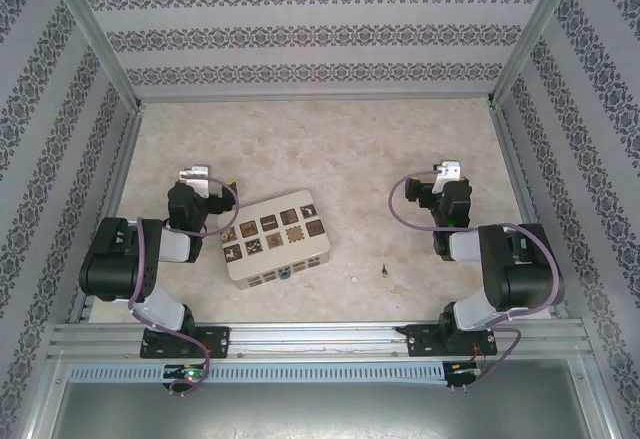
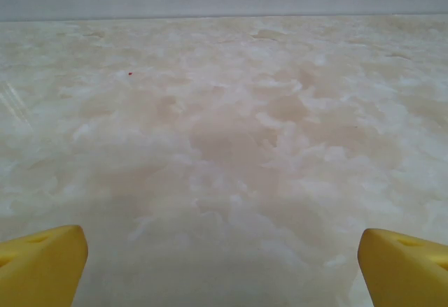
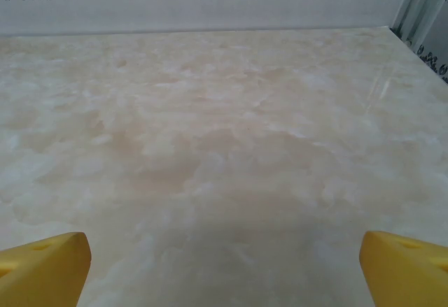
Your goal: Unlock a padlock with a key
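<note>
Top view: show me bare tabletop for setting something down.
Widest free patch: the far half of the beige marble tabletop, up to the patterned back wall. Smaller: between the cream patterned box and the right arm, apart from the tiny dark key. Crowded: near left, box beside left arm.

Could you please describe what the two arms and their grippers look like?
The left arm and right arm have bulky black joints joined by pale grey links, on black base plates. A thin purple cable loops along each. Each wrist carries a silvery bracket. The left gripper and right gripper have bright yellow, blunt wedge-shaped fingers.
</note>
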Robot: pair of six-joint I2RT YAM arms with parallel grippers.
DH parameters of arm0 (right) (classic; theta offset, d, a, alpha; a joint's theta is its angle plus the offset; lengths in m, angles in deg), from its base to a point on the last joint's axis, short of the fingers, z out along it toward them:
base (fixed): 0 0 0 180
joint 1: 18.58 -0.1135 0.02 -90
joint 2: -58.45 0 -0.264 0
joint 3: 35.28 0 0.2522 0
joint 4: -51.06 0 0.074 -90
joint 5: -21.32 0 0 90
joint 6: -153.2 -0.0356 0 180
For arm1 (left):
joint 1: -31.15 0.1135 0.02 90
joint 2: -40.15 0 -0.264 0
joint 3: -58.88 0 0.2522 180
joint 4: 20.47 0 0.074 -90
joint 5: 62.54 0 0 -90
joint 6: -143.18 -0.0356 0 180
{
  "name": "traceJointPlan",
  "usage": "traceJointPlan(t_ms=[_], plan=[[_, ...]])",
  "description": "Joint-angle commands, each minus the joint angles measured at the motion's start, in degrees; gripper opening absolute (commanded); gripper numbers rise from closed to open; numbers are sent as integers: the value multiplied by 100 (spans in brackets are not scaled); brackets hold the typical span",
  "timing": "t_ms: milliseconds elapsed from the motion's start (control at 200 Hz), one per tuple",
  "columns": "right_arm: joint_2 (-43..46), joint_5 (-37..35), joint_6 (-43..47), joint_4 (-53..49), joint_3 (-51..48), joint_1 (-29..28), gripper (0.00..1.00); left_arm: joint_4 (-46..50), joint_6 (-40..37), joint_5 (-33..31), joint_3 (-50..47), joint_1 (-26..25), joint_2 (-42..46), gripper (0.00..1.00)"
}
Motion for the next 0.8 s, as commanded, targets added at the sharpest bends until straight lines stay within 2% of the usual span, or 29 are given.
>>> traceJointPlan(t_ms=[0, 425, 794], plan=[[-10, -65, 41, 130, 82, -19, 99, 112, -106, 152, 77, 50, 25, 99], [-1, -69, 35, 130, 82, -19, 99, 112, -98, 150, 76, 50, 24, 99], [-1, -66, 35, 131, 82, -19, 98, 191, 17, -216, 120, 50, 33, 99]])
